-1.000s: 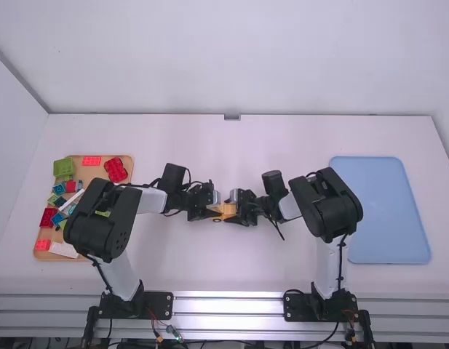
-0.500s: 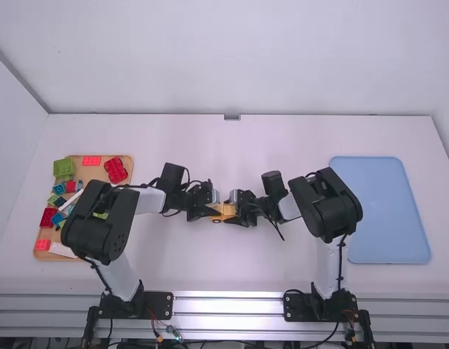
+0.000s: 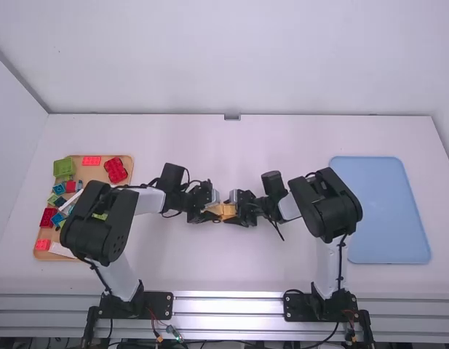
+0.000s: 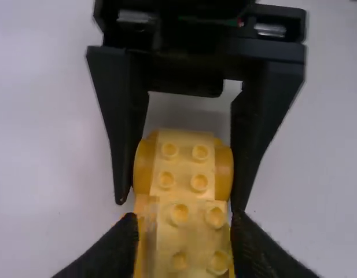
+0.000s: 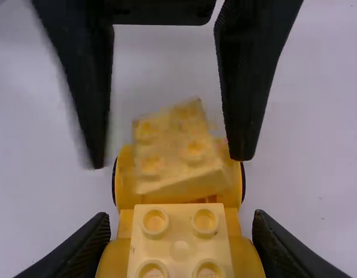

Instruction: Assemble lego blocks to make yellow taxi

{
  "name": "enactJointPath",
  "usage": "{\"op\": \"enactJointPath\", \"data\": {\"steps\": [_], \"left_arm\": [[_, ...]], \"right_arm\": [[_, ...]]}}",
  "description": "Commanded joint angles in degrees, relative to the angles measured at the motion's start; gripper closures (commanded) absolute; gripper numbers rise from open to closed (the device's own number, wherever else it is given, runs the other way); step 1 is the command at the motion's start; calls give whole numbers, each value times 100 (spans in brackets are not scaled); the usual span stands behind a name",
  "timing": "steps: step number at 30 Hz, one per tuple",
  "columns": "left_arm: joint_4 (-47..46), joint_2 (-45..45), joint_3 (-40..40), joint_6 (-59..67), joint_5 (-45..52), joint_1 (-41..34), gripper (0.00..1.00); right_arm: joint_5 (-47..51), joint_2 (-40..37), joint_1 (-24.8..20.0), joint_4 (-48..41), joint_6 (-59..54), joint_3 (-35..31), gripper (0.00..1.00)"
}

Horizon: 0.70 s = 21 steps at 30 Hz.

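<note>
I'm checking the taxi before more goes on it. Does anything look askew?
Yes: in the right wrist view, the farther yellow block looks twisted and tilted over the yellow base, out of line with the nearer block.

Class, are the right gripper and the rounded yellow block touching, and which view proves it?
Touching. The left wrist view shows the right gripper with one finger against each side of the rounded yellow block.

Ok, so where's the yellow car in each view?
High view: the yellow car is a little below the middle.
Left wrist view: lower middle, running off the bottom edge.
Right wrist view: lower middle, also cut off below.
Shared landmark: the right tool, its fingers on the car's sides.
</note>
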Motion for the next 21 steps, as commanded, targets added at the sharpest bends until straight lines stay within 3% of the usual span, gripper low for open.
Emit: {"op": "enactJointPath", "data": {"steps": [1,4,14,21], "left_arm": [[-2,-129,-9,9,308,-15,40],[-37,-129,37,4,310,-15,32],[-933,-444,426,7,26,31,33],[-994,-494,442,4,-85,15,31]], "right_arm": [[321,101,-11,-59,44,-63,47],[319,101,-11,-59,46,-63,46],[319,98,-9,-57,44,-63,47],[321,101,-11,-59,44,-63,46]]}}
